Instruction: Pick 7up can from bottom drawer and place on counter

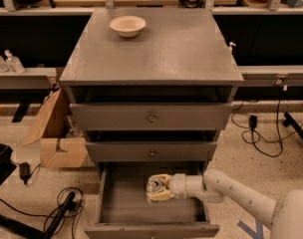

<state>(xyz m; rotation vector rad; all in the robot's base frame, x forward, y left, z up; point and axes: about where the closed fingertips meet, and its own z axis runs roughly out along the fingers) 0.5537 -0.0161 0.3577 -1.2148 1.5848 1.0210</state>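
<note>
The bottom drawer [116, 203] of the grey cabinet stands pulled open at the bottom of the camera view. The 7up can [153, 185], small with a shiny lid, is held up off the drawer's floor. My gripper [156, 188] reaches in from the right on a white arm, and its cream fingers [160, 196] sit around the can. The counter [161, 49] is the flat grey top of the cabinet, above the drawers.
A cream bowl [127, 25] sits on the counter's far left. Two other drawer fronts [151, 117] are above the open one. A cardboard box [57, 133] and cables [62, 203] lie on the floor at left. More cables [263, 133] trail at right.
</note>
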